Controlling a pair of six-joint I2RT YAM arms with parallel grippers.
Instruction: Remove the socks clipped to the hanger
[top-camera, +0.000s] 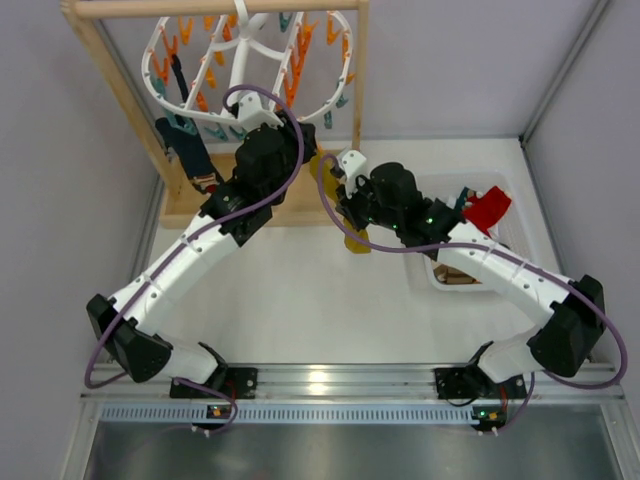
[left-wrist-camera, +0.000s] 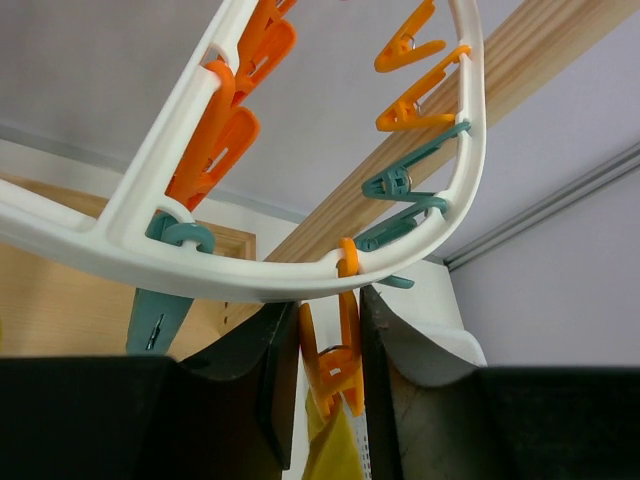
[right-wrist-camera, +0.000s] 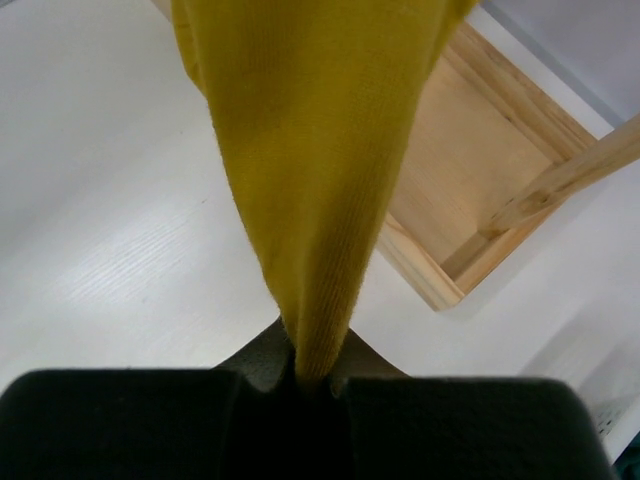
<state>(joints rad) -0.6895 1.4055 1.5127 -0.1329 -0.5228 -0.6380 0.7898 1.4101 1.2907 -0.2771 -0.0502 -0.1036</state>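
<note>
The white ring hanger (top-camera: 250, 60) hangs from the wooden frame with several orange and teal clips. In the left wrist view, my left gripper (left-wrist-camera: 328, 372) sits just under the hanger's rim (left-wrist-camera: 300, 285). Its fingers press on both sides of an orange clip (left-wrist-camera: 335, 360) that holds the top of a mustard yellow sock (left-wrist-camera: 335, 445). My right gripper (right-wrist-camera: 315, 375) is shut on the lower part of that yellow sock (right-wrist-camera: 310, 200), whose end shows in the top view (top-camera: 355, 240). A dark navy sock (top-camera: 185, 145) hangs clipped at the hanger's left. A red sock (top-camera: 487, 208) lies in the bin.
A wooden frame (top-camera: 110, 90) with a flat wooden base (top-camera: 290, 200) carries the hanger at the back left. A white bin (top-camera: 505, 182) stands at the right, under my right arm. Grey walls close in the table on the left, back and right.
</note>
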